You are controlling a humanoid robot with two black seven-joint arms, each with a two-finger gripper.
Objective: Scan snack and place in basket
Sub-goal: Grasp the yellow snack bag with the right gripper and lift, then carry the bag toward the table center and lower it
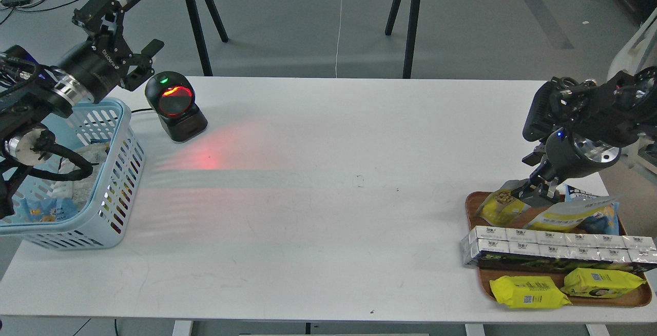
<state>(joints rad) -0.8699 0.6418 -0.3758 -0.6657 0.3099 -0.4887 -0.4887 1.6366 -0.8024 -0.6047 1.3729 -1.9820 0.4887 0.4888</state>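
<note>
My right gripper is down on the brown tray at the table's right end, fingers at the top of the bean snack pouch; whether they have clenched it I cannot tell. Pouch print too small to read. My left gripper hangs released above the light blue basket; white lettering on its wrist, unreadable. Barcode scanner glows red beside the basket.

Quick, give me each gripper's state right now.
Left gripper: open, empty, raised above the basket.
Right gripper: down at the snack on the tray; cannot tell whether it has closed on it.
</note>
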